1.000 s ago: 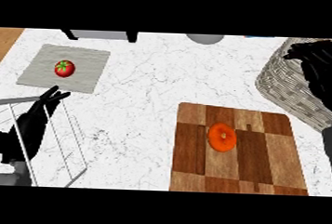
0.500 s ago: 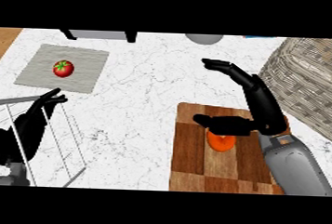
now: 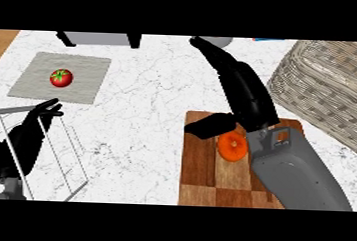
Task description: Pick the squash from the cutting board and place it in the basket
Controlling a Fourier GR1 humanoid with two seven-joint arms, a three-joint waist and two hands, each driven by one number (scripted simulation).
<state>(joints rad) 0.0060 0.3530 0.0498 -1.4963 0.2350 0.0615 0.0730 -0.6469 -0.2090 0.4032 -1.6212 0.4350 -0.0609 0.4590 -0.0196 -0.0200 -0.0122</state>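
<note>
The orange squash (image 3: 232, 147) lies on the wooden cutting board (image 3: 200, 179), just left of my right wrist. My right hand (image 3: 245, 95) stretches up and left beyond the board over the white counter, fingers straight and open; its thumb (image 3: 208, 127) points left just above the squash, and nothing is held. The grey forearm covers the board's right side. The woven basket (image 3: 331, 88) stands at the right edge, to the right of that hand. At the left edge my left hand (image 3: 32, 133) rests open with its fingers up.
A red tomato (image 3: 61, 78) sits on a grey cloth (image 3: 35, 87) at the upper left. A wire rack (image 3: 51, 153) occupies the lower left corner by my left hand. A grey appliance (image 3: 99, 38) and a bowl (image 3: 223, 41) stand along the far edge.
My right hand has swung from the basket to over the cutting board, then reached farther up and left, and the squash, partly covered before, is now in view beside the forearm. The left hand has stayed put.
</note>
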